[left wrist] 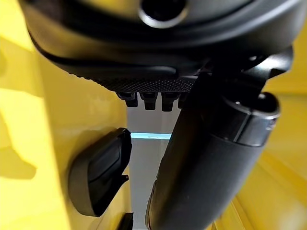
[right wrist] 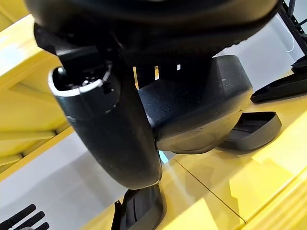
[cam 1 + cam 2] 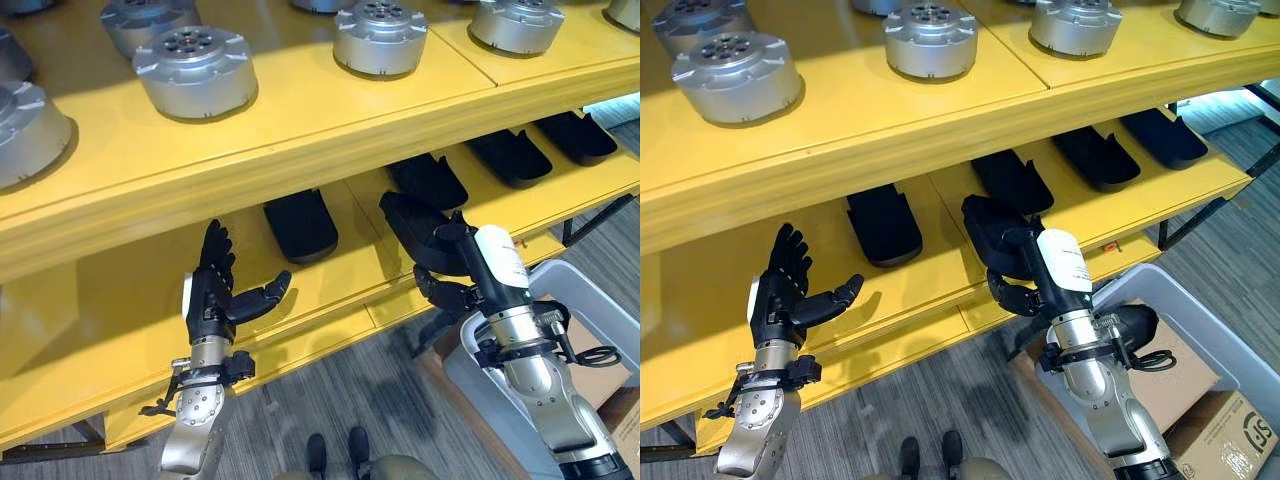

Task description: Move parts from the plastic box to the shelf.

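My right hand (image 3: 452,288) is shut on a black moulded part (image 3: 412,228), holding it just above the front of the yellow lower shelf (image 3: 120,330). In the right wrist view the thumb (image 2: 110,139) presses against the black part (image 2: 201,110), which hangs over the shelf board. My left hand (image 3: 212,290) is raised in front of the shelf's left section. It is open, with straight fingers and nothing in it. The grey plastic box (image 3: 1185,300) stands on the floor at the lower right, behind my right arm.
Several more black parts lie in a row on the lower shelf, among them one (image 3: 300,225) left of the held part and one (image 3: 428,180) behind it. Silver round housings (image 3: 195,70) stand on the upper shelf. Cardboard boxes (image 3: 1225,430) sit inside the plastic box.
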`<state>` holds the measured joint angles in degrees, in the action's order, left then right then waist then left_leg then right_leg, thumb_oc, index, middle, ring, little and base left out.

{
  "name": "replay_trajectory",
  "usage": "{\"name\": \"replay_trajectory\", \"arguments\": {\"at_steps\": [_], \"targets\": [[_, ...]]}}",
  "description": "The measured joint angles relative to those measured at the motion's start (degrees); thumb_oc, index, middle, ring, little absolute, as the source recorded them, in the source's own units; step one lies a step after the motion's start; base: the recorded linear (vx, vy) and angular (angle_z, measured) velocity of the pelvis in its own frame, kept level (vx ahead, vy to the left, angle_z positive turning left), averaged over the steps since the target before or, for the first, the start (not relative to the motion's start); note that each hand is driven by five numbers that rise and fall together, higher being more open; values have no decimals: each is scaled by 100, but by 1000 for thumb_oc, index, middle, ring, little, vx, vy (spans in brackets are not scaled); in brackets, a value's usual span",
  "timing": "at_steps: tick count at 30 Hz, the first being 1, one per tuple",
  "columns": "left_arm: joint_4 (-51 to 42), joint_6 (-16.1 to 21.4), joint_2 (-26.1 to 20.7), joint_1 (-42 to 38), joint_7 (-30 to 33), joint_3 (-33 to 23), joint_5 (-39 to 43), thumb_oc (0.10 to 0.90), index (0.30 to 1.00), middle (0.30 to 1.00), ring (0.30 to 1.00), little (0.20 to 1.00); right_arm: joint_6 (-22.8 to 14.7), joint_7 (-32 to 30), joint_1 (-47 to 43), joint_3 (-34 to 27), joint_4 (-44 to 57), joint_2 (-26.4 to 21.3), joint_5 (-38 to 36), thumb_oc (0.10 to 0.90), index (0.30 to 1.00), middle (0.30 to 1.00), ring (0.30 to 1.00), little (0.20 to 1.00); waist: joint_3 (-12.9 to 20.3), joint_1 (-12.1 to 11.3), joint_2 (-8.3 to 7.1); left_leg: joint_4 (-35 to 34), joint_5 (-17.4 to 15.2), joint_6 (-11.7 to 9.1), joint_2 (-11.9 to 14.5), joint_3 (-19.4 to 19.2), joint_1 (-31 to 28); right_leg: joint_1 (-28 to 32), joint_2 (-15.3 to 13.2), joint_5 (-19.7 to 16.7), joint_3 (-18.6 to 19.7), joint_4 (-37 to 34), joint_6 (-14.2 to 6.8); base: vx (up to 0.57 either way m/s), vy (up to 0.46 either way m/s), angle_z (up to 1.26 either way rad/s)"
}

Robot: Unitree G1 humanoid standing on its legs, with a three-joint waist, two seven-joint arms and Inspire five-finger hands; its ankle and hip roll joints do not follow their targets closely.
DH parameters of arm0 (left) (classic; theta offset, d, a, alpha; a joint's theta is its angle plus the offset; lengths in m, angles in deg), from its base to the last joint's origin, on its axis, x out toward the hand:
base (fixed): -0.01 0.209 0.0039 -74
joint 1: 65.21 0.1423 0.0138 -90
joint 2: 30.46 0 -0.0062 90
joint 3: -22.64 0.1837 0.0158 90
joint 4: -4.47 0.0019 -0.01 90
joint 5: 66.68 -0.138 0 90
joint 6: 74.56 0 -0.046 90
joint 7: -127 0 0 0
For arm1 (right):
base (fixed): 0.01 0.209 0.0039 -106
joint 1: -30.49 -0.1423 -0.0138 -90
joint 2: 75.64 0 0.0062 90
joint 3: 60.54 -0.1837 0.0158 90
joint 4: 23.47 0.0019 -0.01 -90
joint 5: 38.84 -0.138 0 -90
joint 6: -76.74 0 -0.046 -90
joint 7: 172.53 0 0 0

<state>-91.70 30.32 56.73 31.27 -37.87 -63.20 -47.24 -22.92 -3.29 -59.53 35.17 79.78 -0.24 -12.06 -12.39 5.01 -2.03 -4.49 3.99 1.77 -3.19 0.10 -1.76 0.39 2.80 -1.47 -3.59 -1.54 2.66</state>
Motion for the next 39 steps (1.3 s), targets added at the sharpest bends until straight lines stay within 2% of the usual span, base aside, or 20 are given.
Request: {"name": "replay_trajectory", "arguments": {"at_steps": [3,7,8,9,10,11,13,14,15,16,17,18,20,22,23,24,25,26,32,39], "targets": [[-52,2,-3,-1,0,-6,1,900,1000,1000,1000,1000,-4,-4,-9,-19,2,-24,-3,400,300,300,300,300,-15,-43,-22,148,-36,-63,-4,16,22,86,10,2,10,-53,7,-88,-137,3],[-50,1,-4,-36,0,-14,7,900,1000,1000,1000,1000,-67,-6,-37,-18,3,-62,-5,400,300,300,300,300,-116,-66,-183,1031,-239,-331,-63,-32,472,71,-97,-1,-72,16,28,-74,-30,14],[-43,9,-22,-68,-2,-24,33,900,1000,1000,1000,1000,-84,-17,-54,-17,9,-65,-5,400,300,300,300,300,-174,-57,-265,1443,-467,-372,10,-240,644,71,-176,-26,-155,23,273,-35,93,16],[-36,9,-85,-86,-9,-102,43,900,1000,1000,1000,1000,-103,-23,-63,-11,61,-42,-3,400,300,300,300,300,-271,-63,-440,2121,-815,-347,638,-414,844,35,-202,9,-164,142,322,-29,161,14],[-28,8,-56,-85,8,-155,43,900,1000,1000,1000,1000,-113,-55,-70,-26,134,-70,-3,400,300,300,300,300,-303,-43,-498,2207,-849,-382,1192,-449,862,-28,-217,72,-176,238,375,-22,105,10],[-29,8,-44,-81,32,-165,44,900,1000,1000,1000,1000,-115,-113,-69,-30,175,-69,-3,400,300,300,300,300,-312,-14,-491,2189,-835,-402,1543,-587,857,-97,-198,115,-204,335,398,-28,130,9],[7,7,-39,-148,43,-151,47,900,1000,1000,1000,1000,-135,-266,-115,-71,183,-87,-5,400,300,300,300,300,-330,73,-453,2001,-636,-771,2144,-376,812,-335,-243,278,-285,733,321,-73,269,18],[8,7,-35,-153,41,-150,46,900,1000,1000,1000,1000,-139,-297,-134,-84,185,-101,-5,400,300,300,300,300,-348,97,-422,1907,-597,-838,2226,-282,773,-389,-258,305,-292,853,251,-58,241,15],[3,7,-29,-175,46,-142,51,900,1000,1000,1000,1000,-138,-405,-252,-104,190,-166,-47,400,300,300,300,300,-385,131,-236,1604,-472,-1035,2417,-106,605,-535,-241,443,-348,1165,153,-17,90,22],[5,2,-9,-204,53,-112,58,900,1000,1000,1000,1000,-138,-428,-273,-162,225,-213,-58,400,300,300,300,300,-404,222,-86,1407,-334,-1038,2498,-161,557,-576,-228,510,-437,1272,106,-26,219,42],[-18,2,98,-242,43,-68,55,900,1000,1000,1000,1000,-138,-481,-280,-248,284,-378,-115,400,300,300,300,300,-396,305,231,1148,174,-788,2489,-154,453,-695,-184,643,-546,1500,-18,-53,321,57],[60,53,199,-355,43,-20,59,900,1000,1000,1000,1000,-164,-506,-271,-370,285,-423,-109,400,300,300,300,300,-403,345,392,974,28,-818,2573,-474,447,-774,-315,704,-710,1707,-122,-53,406,70],[61,38,174,-479,14,112,99,900,1000,1000,1000,1000,-96,-602,-321,-456,287,-417,-103,400,300,300,300,300,-399,372,417,690,-23,-779,2521,-910,352,-983,-626,821,-794,2039,-274,15,224,49],[60,27,153,-484,14,119,133,900,1000,1000,1000,1000,-114,-608,-362,-448,292,-360,-94,400,300,300,300,300,-379,303,357,567,-99,-1201,2192,-850,385,-1086,-950,833,-675,2175,-467,80,341,32],[92,0,157,-497,-11,153,250,900,1000,1000,1000,1000,-113,-610,-257,-477,370,-347,-91,400,300,300,300,300,-361,314,310,545,-111,-1181,1945,-766,407,-1007,-1183,798,-702,2100,-631,77,286,53],[86,2,150,-456,-32,120,278,900,1000,1000,1000,1000,-117,-609,-224,-457,448,-339,-89,400,300,300,300,300,-358,285,305,510,-82,-1139,1771,-736,375,-942,-1296,776,-647,2030,-625,83,279,56],[85,2,119,-421,-42,57,284,900,1000,1000,1000,1000,-141,-606,-231,-440,516,-334,-22,400,300,300,300,300,-351,241,293,506,-101,-1053,1600,-681,358,-784,-1440,678,-652,1823,-750,105,329,42],[76,3,18,-390,-46,-22,283,900,1000,1000,1000,1000,-160,-605,-241,-438,609,-327,22,400,300,300,300,300,-342,108,281,537,-140,-968,1462,-675,346,-613,-1553,552,-654,1566,-917,94,319,31],[-59,3,-260,-295,-69,-135,283,900,1000,1000,1000,1000,-158,-591,-454,-425,703,-315,226,400,300,300,300,300,-253,-111,147,613,-152,-882,1272,-460,361,-207,-1685,424,-777,1156,-1067,65,155,24],[-91,-1,-229,-315,-210,112,281,900,1000,1000,1000,1000,142,-590,-514,-234,593,-367,248,400,300,300,300,300,-202,-151,61,642,-155,-877,1216,-395,271,57,-1692,353,-846,926,-1183,58,57,5]]}}
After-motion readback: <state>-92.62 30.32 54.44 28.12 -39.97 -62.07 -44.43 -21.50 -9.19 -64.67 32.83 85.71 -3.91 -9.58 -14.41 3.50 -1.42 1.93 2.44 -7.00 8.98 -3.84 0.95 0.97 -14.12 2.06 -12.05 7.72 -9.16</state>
